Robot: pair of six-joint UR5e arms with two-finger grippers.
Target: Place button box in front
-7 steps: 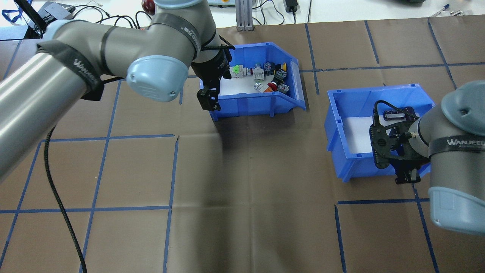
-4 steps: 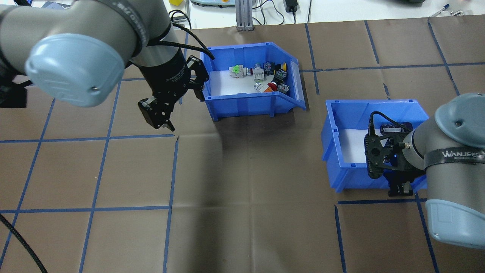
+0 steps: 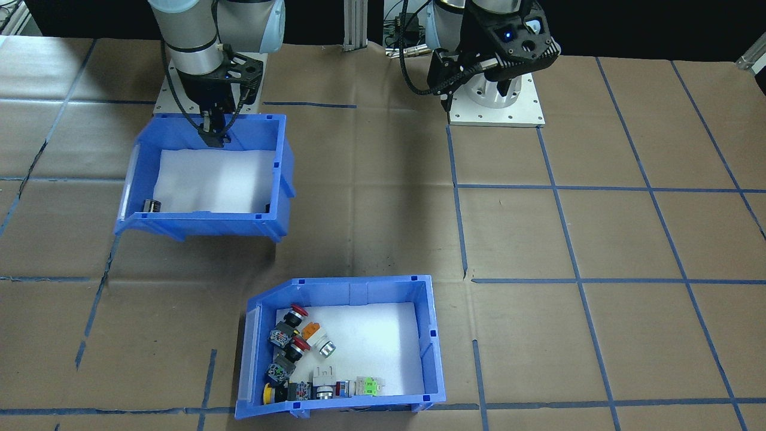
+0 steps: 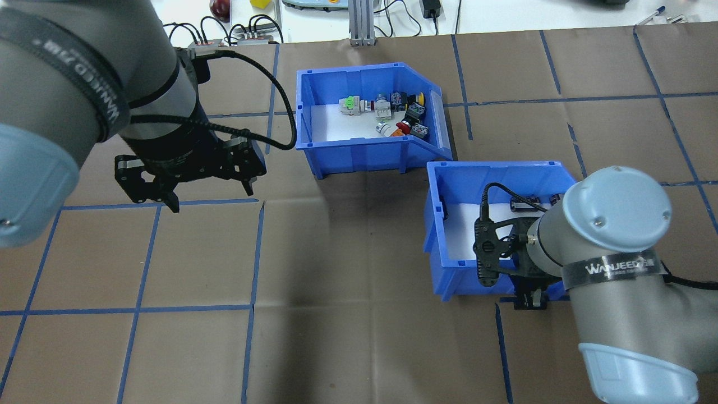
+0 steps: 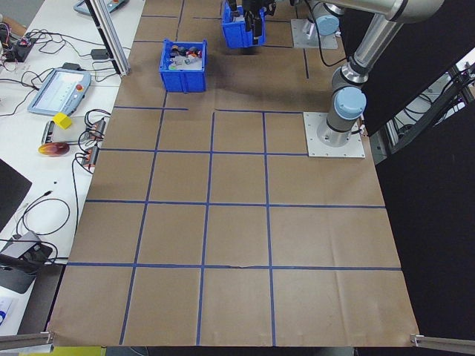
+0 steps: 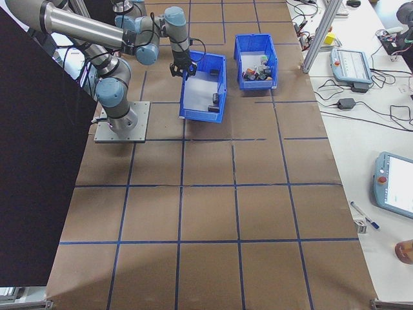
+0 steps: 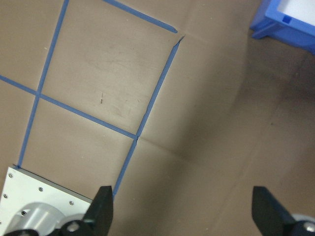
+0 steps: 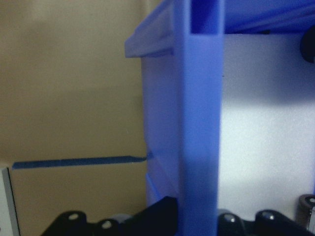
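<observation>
The button box [image 4: 359, 150], a blue bin with a white foam floor and coloured push-buttons [image 4: 401, 115] along one side, rests on the brown table at the far middle; in the front-facing view the button box [image 3: 359, 291] sits low in the picture. My left gripper [image 4: 210, 193] hovers open to its left, nothing between its fingers [image 7: 103, 209]. My right gripper [image 4: 530, 297] is shut on the near wall of a second blue bin [image 4: 449, 224] holding dark cylinders [image 4: 524, 205]. That wall [image 8: 199, 123] runs down the middle of the right wrist view.
The second bin [image 3: 197, 224] stands just right of and nearer than the button box, a narrow gap between them. An aluminium post [image 4: 359, 22], cables and a teach pendant [image 6: 352, 64] lie past the far edge. The arms' base plates [image 3: 497, 108] sit on my side.
My left gripper has drawn back from the button box's left wall, going left and towards me. My right gripper has carried the second bin left and nearer. The button box has not moved.
</observation>
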